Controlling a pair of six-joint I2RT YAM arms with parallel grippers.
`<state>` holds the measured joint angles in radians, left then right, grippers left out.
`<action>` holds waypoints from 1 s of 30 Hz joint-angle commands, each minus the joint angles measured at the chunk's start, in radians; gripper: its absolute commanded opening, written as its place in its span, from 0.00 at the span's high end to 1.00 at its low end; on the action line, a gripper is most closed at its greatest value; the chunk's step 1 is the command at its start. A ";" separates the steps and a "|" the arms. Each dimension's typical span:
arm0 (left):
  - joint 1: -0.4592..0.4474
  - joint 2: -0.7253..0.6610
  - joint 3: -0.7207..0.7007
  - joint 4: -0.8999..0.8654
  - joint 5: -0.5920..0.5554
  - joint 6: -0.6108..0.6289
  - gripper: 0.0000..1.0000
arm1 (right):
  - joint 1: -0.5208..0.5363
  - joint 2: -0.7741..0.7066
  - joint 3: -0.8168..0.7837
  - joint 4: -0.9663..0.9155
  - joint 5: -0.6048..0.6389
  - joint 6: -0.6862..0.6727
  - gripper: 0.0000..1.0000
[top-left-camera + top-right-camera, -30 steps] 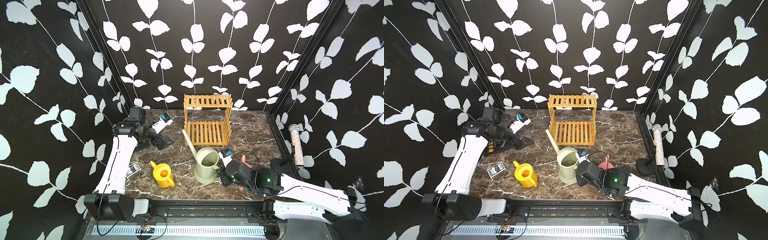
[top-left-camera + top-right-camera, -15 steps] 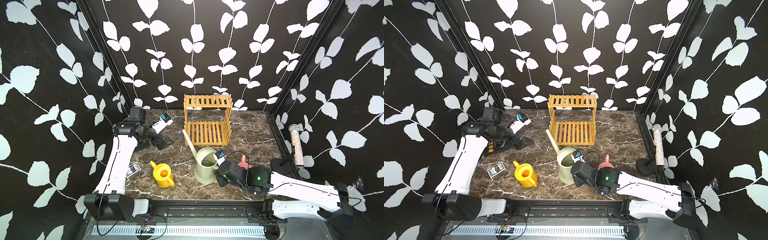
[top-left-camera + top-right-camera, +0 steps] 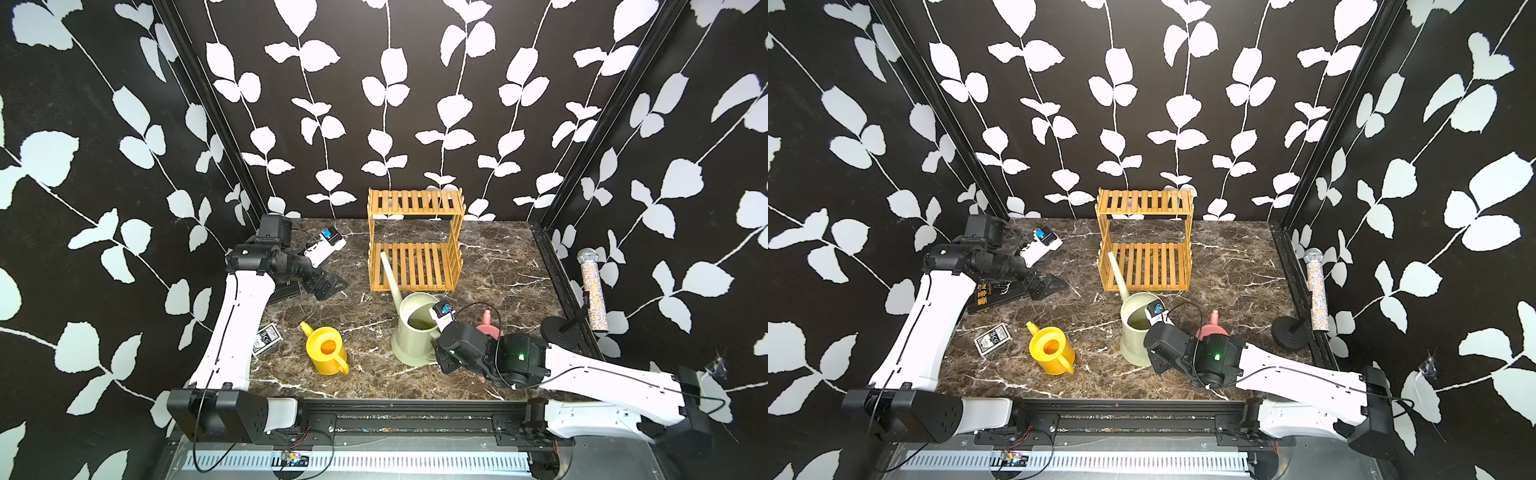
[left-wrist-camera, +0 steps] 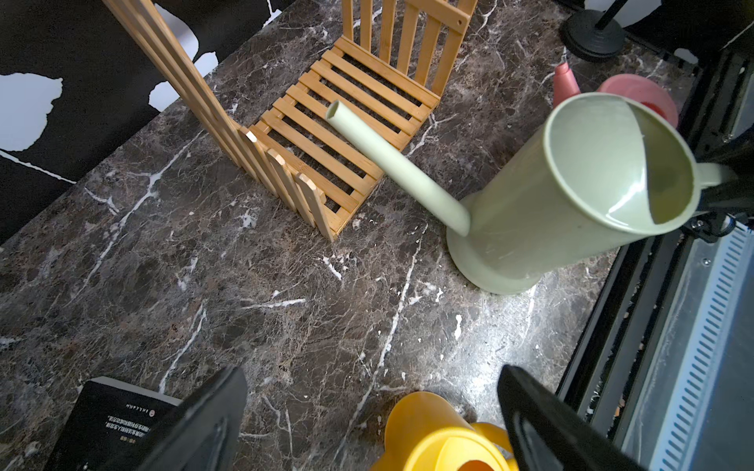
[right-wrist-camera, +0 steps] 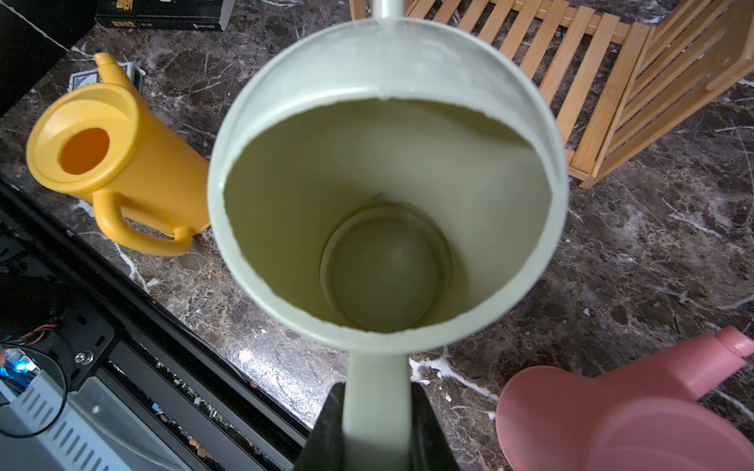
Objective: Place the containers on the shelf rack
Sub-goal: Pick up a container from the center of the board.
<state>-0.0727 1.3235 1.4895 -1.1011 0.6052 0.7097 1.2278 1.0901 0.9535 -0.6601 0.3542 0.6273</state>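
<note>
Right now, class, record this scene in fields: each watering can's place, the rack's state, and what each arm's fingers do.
rack: nothing standing on either tier
green can: upright on table, in front of rack, spout toward it
yellow can: upright on table, untouched
pink can: on table beside green can
right fingers: shut on green can's handle
left fingers: open, holding nothing

Robot test booth, leaf-print walls (image 3: 415, 104)
</note>
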 commanded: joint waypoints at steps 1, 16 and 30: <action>-0.009 -0.013 0.005 0.001 0.013 -0.002 0.02 | -0.001 -0.025 0.048 0.038 0.065 0.002 0.91; -0.015 -0.005 -0.024 0.077 0.049 -0.102 0.02 | -0.030 0.030 0.113 0.073 0.271 0.044 0.99; -0.021 -0.001 0.003 0.070 0.023 -0.089 0.02 | -0.162 0.134 0.180 0.096 0.140 0.055 0.98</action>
<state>-0.0849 1.3262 1.4654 -1.0111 0.6254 0.5976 1.0760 1.2240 1.0893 -0.6323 0.4908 0.6743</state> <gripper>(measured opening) 0.985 0.208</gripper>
